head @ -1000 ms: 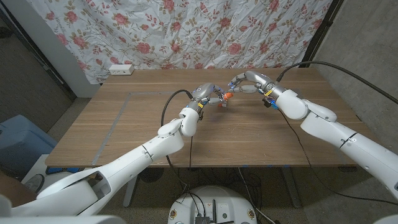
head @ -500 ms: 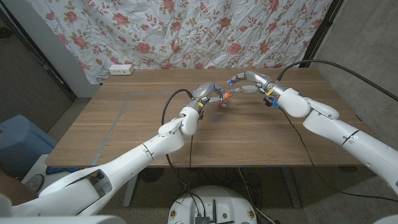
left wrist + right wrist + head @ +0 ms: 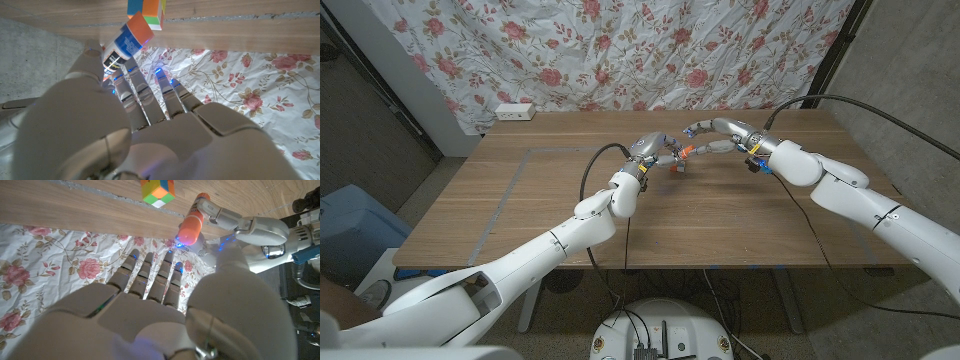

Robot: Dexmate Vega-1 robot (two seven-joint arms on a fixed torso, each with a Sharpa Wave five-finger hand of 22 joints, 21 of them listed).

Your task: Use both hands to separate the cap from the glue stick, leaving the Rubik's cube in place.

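Observation:
In the head view my left hand (image 3: 653,150) holds the glue stick (image 3: 678,155) just above the table's far middle, its orange cap pointing toward my right hand (image 3: 718,134). The left wrist view shows the white and blue stick (image 3: 119,50) pinched between thumb and fingers, orange cap (image 3: 140,28) free beyond them. My right hand (image 3: 150,295) has its fingers spread and reaching toward the cap (image 3: 190,227); whether they touch it I cannot tell. The Rubik's cube (image 3: 678,168) sits on the table just under the stick, also seen as cube (image 3: 157,190) and cube (image 3: 147,7).
The wooden table (image 3: 560,200) carries a taped rectangle outline (image 3: 510,190) on its left half. A white power strip (image 3: 515,112) lies at the far left edge below a floral curtain (image 3: 620,50). A black cable (image 3: 880,115) arcs over the right side.
My right hand has opened, its fingers lifting away from its thumb. The left hand, stick and cube have stayed put.

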